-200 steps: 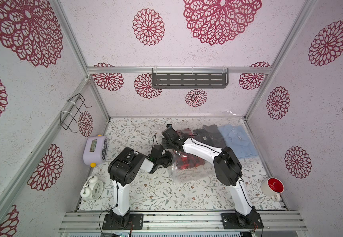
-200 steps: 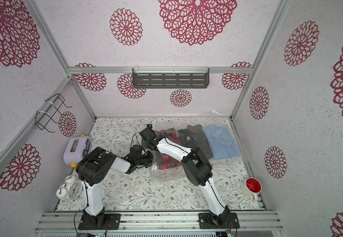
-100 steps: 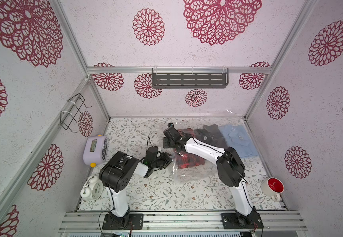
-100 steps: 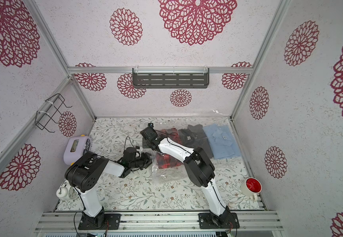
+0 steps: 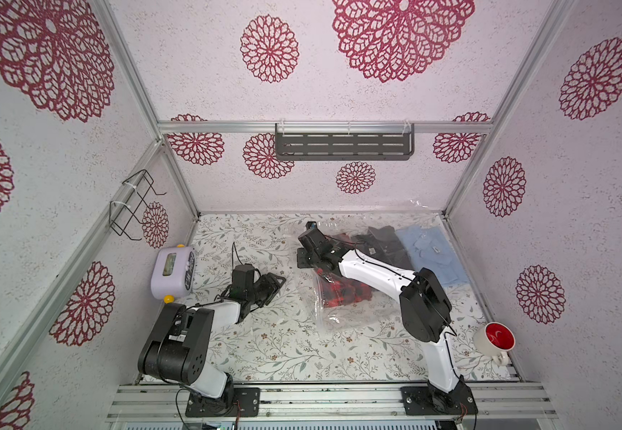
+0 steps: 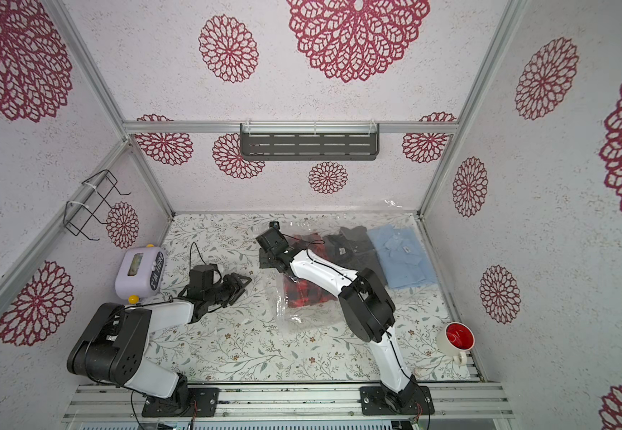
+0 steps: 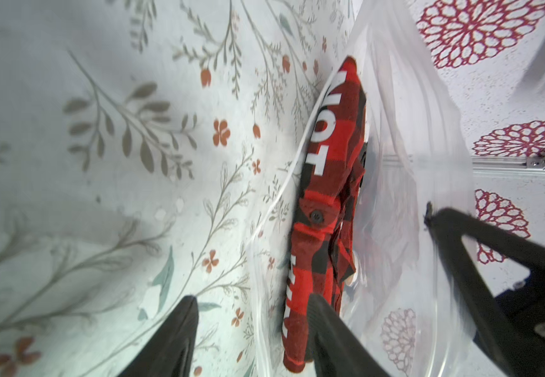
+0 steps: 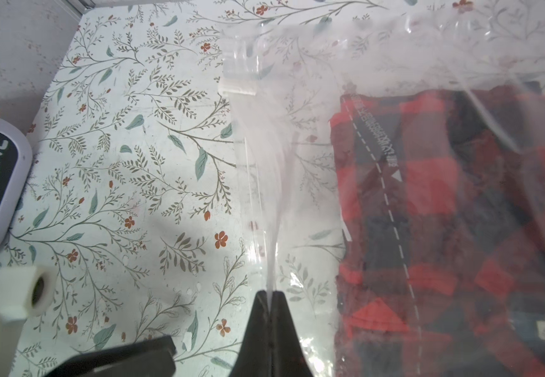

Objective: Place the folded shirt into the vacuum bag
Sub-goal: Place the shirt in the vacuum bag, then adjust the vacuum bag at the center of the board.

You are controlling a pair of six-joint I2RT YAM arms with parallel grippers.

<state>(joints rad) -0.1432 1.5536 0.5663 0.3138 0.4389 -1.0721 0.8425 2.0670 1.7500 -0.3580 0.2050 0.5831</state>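
Vacuum bag (image 5: 326, 316) blurs the folded shirt (image 5: 339, 296); right arm (image 5: 372, 273) covers part

Bright, even, diffuse light fills both top views. The vacuum bag (image 5: 330, 316) shows small white glints, and the table (image 5: 283, 346) beside it carries only faint, soft-edged shadows. In the left wrist view the table far from the bag is smeared and out of focus, under a grey shadow; the red shirt (image 7: 326, 169) inside the bag is sharper. In the right wrist view the bag's plastic hazes the shirt milky, with streaks of glare.
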